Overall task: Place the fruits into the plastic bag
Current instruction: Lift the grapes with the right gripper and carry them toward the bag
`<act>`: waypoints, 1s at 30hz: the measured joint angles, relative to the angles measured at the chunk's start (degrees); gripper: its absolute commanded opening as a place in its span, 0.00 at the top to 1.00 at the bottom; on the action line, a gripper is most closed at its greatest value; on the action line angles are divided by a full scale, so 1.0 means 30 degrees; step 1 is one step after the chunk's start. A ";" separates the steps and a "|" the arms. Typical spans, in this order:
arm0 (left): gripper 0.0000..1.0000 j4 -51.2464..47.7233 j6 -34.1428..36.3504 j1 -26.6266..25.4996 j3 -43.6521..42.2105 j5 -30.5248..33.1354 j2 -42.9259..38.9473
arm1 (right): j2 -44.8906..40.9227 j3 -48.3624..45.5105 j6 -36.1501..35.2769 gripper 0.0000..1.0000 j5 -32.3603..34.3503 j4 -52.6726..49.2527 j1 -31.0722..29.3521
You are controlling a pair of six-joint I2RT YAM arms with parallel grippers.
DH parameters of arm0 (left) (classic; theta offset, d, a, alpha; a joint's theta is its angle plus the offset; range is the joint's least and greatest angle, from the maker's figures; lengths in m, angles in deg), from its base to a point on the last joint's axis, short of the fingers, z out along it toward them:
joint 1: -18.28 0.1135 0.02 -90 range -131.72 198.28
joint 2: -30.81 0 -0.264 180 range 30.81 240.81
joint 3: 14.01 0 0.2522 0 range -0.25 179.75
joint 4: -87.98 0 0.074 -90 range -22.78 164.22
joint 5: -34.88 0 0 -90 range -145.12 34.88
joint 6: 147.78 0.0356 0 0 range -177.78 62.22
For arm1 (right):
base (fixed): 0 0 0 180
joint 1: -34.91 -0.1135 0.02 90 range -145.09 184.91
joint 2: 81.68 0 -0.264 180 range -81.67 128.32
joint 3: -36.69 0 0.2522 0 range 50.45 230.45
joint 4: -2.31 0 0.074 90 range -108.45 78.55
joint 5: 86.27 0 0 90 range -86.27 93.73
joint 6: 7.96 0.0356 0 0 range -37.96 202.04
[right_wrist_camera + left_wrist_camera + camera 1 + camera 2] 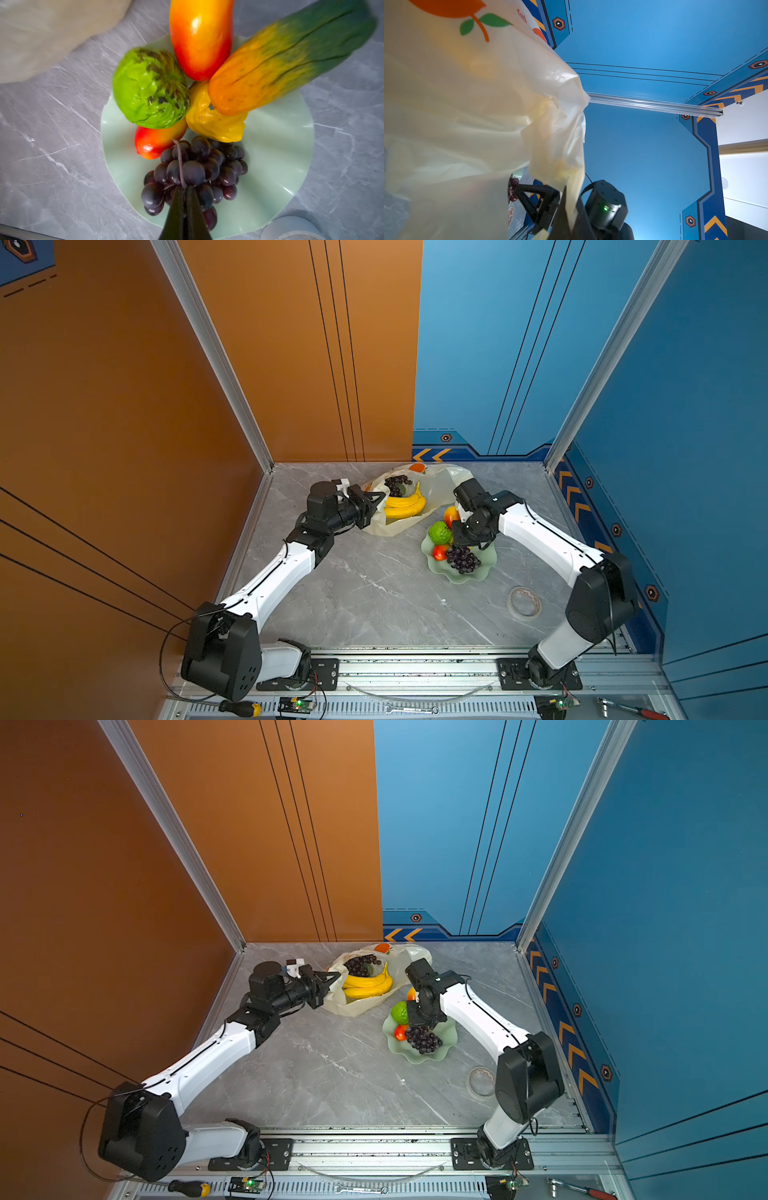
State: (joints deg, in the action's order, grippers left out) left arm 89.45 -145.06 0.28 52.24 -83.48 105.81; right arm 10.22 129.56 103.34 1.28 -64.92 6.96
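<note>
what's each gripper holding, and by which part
The left gripper pinches the plastic bag by its mouth edge; the right gripper is shut on the stem of the grape cluster.

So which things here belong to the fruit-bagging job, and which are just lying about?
Job: plastic bag, held by the left gripper, with bananas and grapes inside; on the dish, grape cluster pinched by the right gripper, green fruit, mango, second mango, papaya, yellow lumpy fruit.
Lying about: tape roll, screwdriver, spanner, ratchet.
</note>
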 measured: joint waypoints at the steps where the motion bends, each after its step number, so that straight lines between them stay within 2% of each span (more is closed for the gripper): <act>1: 1.00 0.0000 0.0000 -0.0007 0.0000 0.0000 0.0000 | -0.0430 0.0029 0.0000 1.00 0.0015 0.0022 0.0051; 13: 1.00 0.0000 0.0015 -0.0277 0.0007 0.0000 0.0211 | -0.2790 0.1326 0.0364 1.00 -0.0182 -0.0109 0.1005; 24: 1.00 0.0000 0.0146 -0.0401 0.0007 0.0000 0.0576 | -0.3133 0.5690 0.1545 1.00 -0.0962 -0.0867 0.0998; 30: 1.00 0.0007 0.0153 -0.0401 0.0007 -0.0007 0.0612 | -0.2200 0.9107 0.2186 1.00 -0.1545 -0.1035 0.0801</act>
State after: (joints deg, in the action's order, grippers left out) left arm 89.47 -144.60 -0.92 52.26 -83.50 107.65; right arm 3.62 156.88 109.89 -3.36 -68.03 9.37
